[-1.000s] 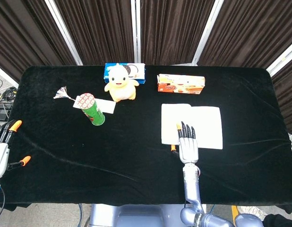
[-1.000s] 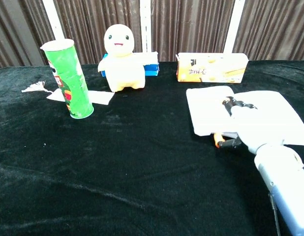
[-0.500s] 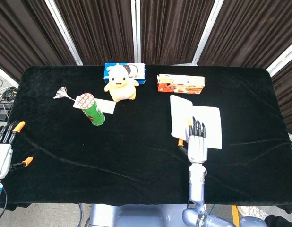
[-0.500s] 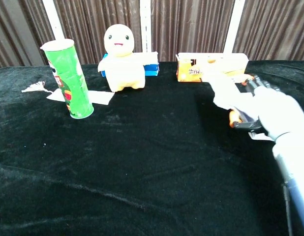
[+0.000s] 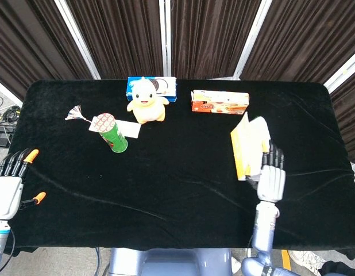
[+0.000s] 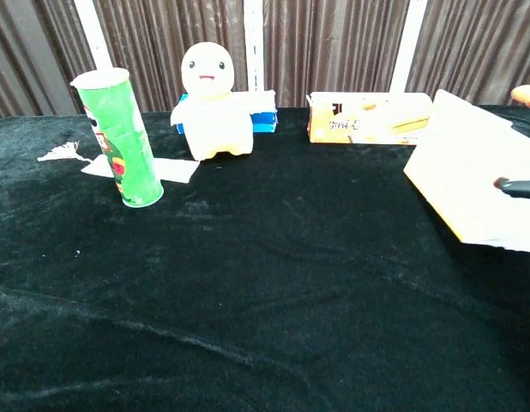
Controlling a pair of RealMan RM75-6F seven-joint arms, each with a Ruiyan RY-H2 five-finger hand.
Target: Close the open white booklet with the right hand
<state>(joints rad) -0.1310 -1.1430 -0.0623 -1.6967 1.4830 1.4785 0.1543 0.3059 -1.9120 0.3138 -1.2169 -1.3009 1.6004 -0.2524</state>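
Dark curtains behind, black cloth over the bench (image 5: 166, 172). We're mid-close: the booklet (image 5: 246, 146) sits on the right side, in front of the orange box (image 5: 220, 102), with its left leaf tipped up toward vertical over the right one, yellowish face showing. Our right hand (image 5: 271, 175) is at the near edge of it, fingers straight and pointing away from us, touching or just beside the leaf. Whether it pinches the page or only props it from behind, we cannot tell (chest view catches just a dark fingertip across the sheet). Our left hand (image 5: 10, 181) is off the near-left edge, fingers spread, holding nothing.

Judgement: the fold is roughly halfway. Next move calls for carrying the leaf on over to the right until it drops on the other half, then pressing flat. Risk we see: the page buckling or the booklet sliding on the cloth.

Writing: none we can read. Green can (image 5: 112, 134) has a red-patterned lid, print too small; the orange box shows dark lettering, illegible; the blue box (image 5: 160, 86) behind the yellow plush (image 5: 146, 102) likewise.
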